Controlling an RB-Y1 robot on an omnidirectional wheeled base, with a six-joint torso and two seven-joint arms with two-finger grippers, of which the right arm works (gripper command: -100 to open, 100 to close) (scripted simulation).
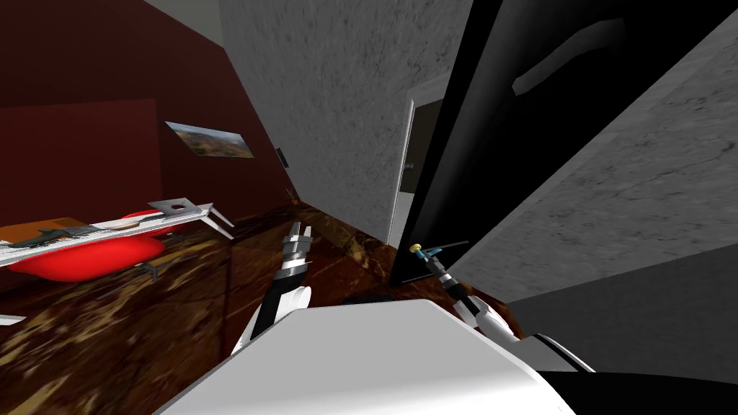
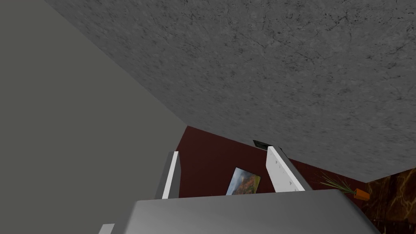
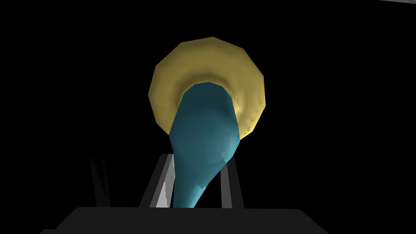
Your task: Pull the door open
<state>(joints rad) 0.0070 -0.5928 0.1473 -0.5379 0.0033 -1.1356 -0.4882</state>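
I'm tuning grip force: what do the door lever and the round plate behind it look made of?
The lever is smooth teal with a soft sheen: painted metal or plastic, unclear which. The round plate is duller yellow, brass-like by colour alone. The right pincer clamps it.

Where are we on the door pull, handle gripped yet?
Done: the right gripper is shut on the teal handle, in front of its round yellow plate. In hand: that grip, with the fingers pressing the handle's sides. Left: the pull itself; I cannot tell how far open the black door stands. The left gripper hangs open above the floor.
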